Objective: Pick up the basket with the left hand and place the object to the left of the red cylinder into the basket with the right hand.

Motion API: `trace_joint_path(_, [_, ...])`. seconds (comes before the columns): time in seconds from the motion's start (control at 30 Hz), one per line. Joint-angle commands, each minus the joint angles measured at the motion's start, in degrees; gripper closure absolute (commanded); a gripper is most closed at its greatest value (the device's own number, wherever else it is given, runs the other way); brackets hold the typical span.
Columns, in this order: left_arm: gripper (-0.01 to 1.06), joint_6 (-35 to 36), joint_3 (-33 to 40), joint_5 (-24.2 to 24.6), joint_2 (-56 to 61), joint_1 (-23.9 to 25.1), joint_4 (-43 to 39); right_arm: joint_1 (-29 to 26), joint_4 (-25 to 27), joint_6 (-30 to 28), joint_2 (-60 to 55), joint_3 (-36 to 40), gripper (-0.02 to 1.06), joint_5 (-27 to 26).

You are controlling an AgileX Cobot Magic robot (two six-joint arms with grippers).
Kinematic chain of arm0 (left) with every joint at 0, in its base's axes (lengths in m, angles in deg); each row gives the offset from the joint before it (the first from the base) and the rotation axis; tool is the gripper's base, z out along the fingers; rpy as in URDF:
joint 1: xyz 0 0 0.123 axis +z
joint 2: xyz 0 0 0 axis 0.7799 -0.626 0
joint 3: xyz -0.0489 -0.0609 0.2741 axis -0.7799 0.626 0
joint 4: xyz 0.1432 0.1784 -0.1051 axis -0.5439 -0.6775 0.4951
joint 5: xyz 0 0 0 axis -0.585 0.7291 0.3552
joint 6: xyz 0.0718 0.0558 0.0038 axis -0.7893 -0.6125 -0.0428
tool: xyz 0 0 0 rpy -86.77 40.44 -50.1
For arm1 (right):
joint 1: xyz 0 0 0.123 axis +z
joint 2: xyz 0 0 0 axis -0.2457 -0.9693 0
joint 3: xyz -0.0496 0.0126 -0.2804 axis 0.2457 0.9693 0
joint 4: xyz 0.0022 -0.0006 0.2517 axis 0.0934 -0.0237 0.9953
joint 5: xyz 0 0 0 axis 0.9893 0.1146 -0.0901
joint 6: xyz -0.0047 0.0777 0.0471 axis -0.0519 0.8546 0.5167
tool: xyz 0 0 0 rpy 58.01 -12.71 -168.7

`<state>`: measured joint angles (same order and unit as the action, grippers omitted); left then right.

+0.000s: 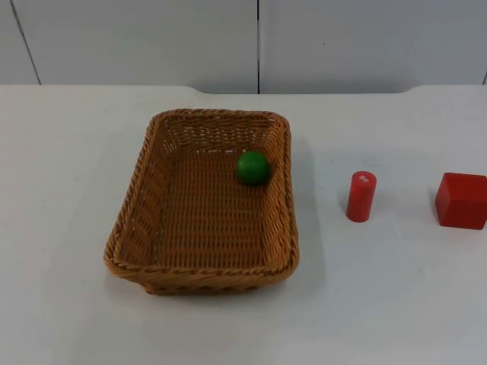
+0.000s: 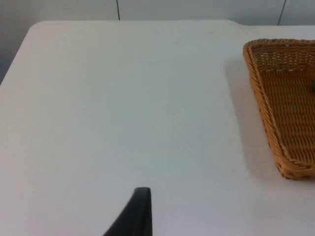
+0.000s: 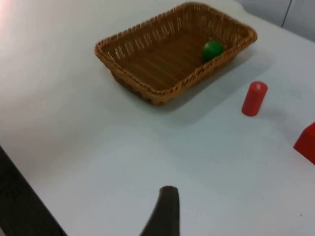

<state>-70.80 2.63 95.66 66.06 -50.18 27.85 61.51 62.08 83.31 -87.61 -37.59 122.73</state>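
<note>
A brown wicker basket point(image 1: 205, 277) stands flat on the white table, left of centre. A green ball point(image 1: 253, 167) lies inside it near its far right wall. To the basket's right stands a red cylinder point(image 1: 361, 196), upright on the table. My left gripper point(image 2: 141, 209) hangs over bare table, well clear of the basket point(image 2: 261, 93) and touching nothing. My right gripper point(image 3: 167, 209) is held above bare table, some way from the basket point(image 3: 142, 91), the green ball point(image 3: 212, 49) and the red cylinder point(image 3: 254, 98). Nothing is seen in either gripper.
A red cube point(image 1: 462, 200) sits at the table's right edge, right of the cylinder, and it appears again in the right wrist view point(image 3: 307, 142). The grey partition wall point(image 1: 259, 38) closes the table's far side.
</note>
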Motion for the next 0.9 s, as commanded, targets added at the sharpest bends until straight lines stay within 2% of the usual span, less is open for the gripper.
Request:
trace_joint_path(0.0, [0.00,0.0,0.5,0.4,0.3,0.1,-0.4,0.0,-0.3,0.7,0.2,0.2,0.31,-0.3])
trace_joint_path(0.5, [0.00,-0.4,0.8,0.5,0.3,0.1,0.0,0.0,-0.3,0.8,0.2,0.2,0.30,-0.3])
trace_joint_path(0.53, [0.00,-0.4,0.8,0.5,0.3,0.1,0.0,0.0,-0.3,0.8,0.2,0.2,0.28,-0.3])
trace_joint_path(0.6, [0.00,-0.4,0.8,0.5,0.3,0.1,0.0,0.0,-0.3,0.8,0.2,0.2,0.16,-0.3])
trace_joint_path(0.63, [0.00,-0.4,0.8,0.5,0.3,0.1,0.0,0.0,-0.3,0.8,0.2,0.2,0.16,-0.3])
trace_joint_path(0.7, [0.00,-0.4,0.8,0.5,0.3,0.1,0.0,0.0,-0.3,0.8,0.2,0.2,0.01,-0.3])
trace_joint_path(0.87, [0.00,-0.4,0.8,0.5,0.3,0.1,0.0,0.0,0.0,0.8,0.2,0.2,-0.01,-0.3])
